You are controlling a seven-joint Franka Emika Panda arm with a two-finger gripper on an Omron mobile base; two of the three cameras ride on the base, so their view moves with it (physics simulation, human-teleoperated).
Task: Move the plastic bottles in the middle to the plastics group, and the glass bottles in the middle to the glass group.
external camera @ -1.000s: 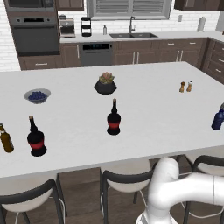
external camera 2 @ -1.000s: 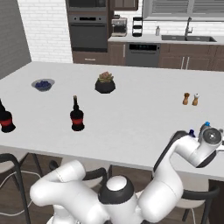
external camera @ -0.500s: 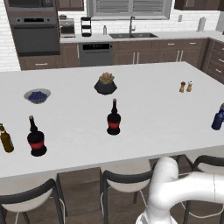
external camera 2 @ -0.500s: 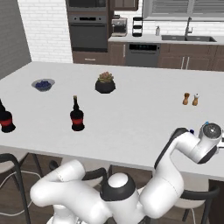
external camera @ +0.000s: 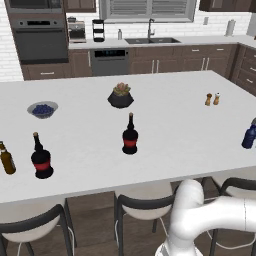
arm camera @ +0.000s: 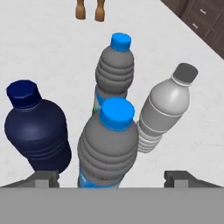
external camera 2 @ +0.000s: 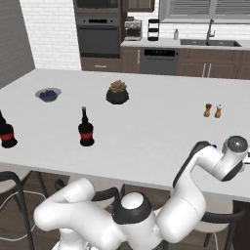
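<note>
On the white island counter (external camera: 170,125) the gripper (arm camera: 111,177) stands wide, its two finger tips well apart on either side of a clear bottle with a blue cap (arm camera: 109,146) and touching nothing — the bottle stands free and upright between them. Just behind it is a second clear blue-capped bottle (arm camera: 115,70), to one side a dark blue bottle (arm camera: 37,129), to the other a pale bottle with a grey cap (arm camera: 164,109); the four crowd close together near the counter's right-hand edge, where dark cabinet drawers (arm camera: 203,24) show beyond the rim. Two small shakers (arm camera: 89,9) stand further along. Mid-counter is open: one black red-banded bottle (external camera: 130,136) stands alone there, with a potted plant (external camera: 120,96) behind it. Near the left edge sit another black red-banded bottle (external camera: 41,158) and a slim amber bottle (external camera: 6,159), with a bowl of blueberries (external camera: 42,109) further back — stools (external camera: 142,205) line the near side.
</note>
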